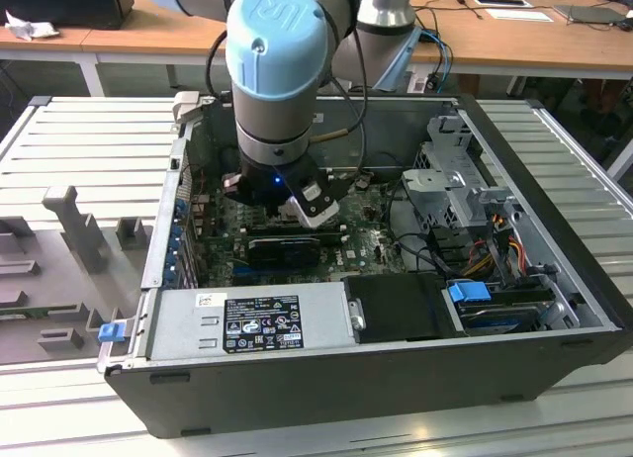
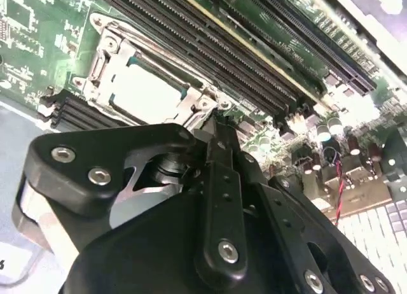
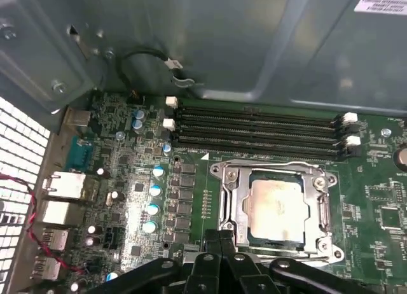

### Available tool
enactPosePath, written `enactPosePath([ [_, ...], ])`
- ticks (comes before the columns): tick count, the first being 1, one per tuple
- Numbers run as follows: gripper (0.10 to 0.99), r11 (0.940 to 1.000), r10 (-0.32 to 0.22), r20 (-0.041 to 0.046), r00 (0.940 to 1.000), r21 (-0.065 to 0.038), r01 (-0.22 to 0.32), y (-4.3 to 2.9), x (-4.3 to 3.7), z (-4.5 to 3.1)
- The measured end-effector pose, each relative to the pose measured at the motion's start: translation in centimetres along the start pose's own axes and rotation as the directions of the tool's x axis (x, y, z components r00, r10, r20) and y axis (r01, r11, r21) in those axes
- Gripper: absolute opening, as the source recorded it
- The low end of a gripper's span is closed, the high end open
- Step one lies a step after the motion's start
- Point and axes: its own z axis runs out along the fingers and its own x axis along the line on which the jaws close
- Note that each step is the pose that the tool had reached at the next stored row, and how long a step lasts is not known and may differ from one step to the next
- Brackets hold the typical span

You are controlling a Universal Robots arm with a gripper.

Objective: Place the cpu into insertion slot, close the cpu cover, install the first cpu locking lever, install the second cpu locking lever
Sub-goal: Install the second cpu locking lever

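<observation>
Gripper [image 3: 222,243] linkage fills the near foreground, its tips brought together at the edge of the socket.

In both wrist views the black linkage bars crowd the lens, and the fingers look clenched with nothing between them. Just past them the cpu [image 3: 275,207] already lies flat in the insertion slot [image 3: 238,240], and the cpu cover [image 3: 231,202] seems to be down around it, silvery frame lying level on the green board [image 3: 137,198]. By my judgement the locking-lever stage is in hand; which lever I cannot tell. It calls for a fine press at the frame's edge, clear of the memory slots [image 3: 254,125]. In the exterior view the arm [image 1: 277,71] reaches steeply down into the open computer case [image 1: 396,378].
</observation>
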Motion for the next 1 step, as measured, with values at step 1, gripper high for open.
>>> enactPosePath([
  [1,0.106,1.0,0.0,0.0,1.0,0.0,0.0,0.01,0.0,-0.03],
])
